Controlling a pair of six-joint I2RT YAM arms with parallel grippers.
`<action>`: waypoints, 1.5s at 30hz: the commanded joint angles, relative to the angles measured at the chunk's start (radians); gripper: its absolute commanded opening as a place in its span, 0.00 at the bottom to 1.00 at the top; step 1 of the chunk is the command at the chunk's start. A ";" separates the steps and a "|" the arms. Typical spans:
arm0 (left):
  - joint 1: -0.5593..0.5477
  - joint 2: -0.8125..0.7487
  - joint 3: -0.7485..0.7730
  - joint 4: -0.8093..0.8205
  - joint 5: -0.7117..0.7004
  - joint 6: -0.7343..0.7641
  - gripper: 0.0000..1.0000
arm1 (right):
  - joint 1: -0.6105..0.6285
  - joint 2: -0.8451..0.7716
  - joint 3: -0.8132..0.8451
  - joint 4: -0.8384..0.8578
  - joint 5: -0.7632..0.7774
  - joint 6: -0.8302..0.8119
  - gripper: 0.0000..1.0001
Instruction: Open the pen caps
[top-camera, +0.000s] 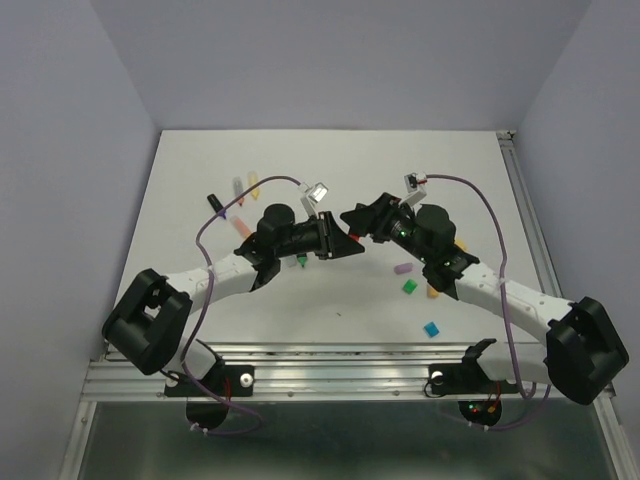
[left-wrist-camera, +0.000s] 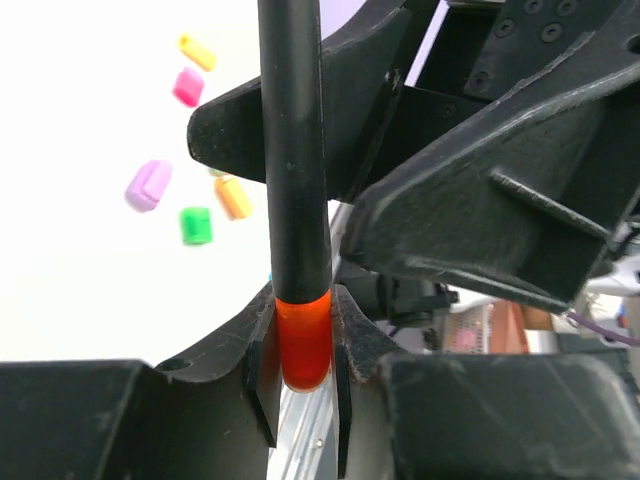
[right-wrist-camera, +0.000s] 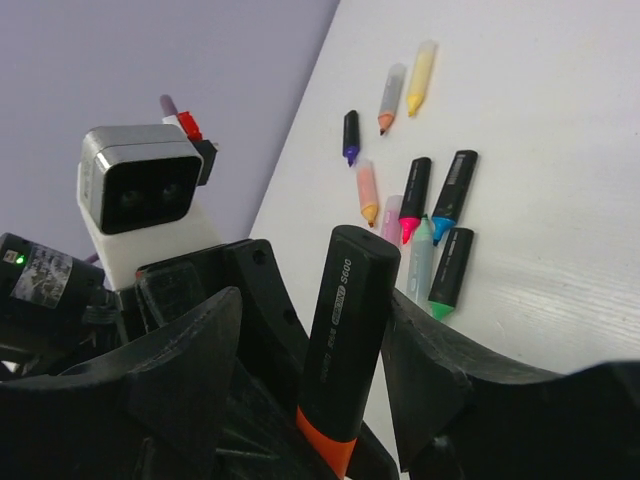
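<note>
A black-barrelled pen (left-wrist-camera: 297, 150) is held roughly level between the two grippers near the table's middle (top-camera: 352, 233). Its orange pen cap (left-wrist-camera: 303, 340) sits between the pads of my left gripper (left-wrist-camera: 303, 330), which is shut on it. My right gripper (right-wrist-camera: 320, 300) is open around the black barrel (right-wrist-camera: 355, 320): the right finger rests against it and the left finger stands apart. An orange band (right-wrist-camera: 328, 440) shows at the barrel's cap end. In the top view my left gripper (top-camera: 338, 247) and right gripper (top-camera: 358, 222) meet tip to tip.
Loose caps lie on the right side of the table: purple (top-camera: 403, 268), green (top-camera: 408, 286), orange (top-camera: 432, 293) and teal (top-camera: 431, 328). Several uncapped pens (right-wrist-camera: 415, 265) lie in a group at the far left (top-camera: 240, 200). The green tip of an uncapped pen shows under the left arm.
</note>
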 joint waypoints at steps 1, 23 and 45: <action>0.009 -0.039 -0.030 0.240 0.127 -0.089 0.00 | 0.007 -0.053 -0.024 0.168 -0.062 -0.026 0.61; 0.020 -0.064 -0.090 0.370 0.238 -0.124 0.00 | 0.007 -0.075 -0.007 0.201 -0.095 -0.092 0.01; -0.118 -0.116 -0.270 0.298 0.154 -0.019 0.00 | -0.250 0.205 0.387 0.003 0.302 -0.308 0.01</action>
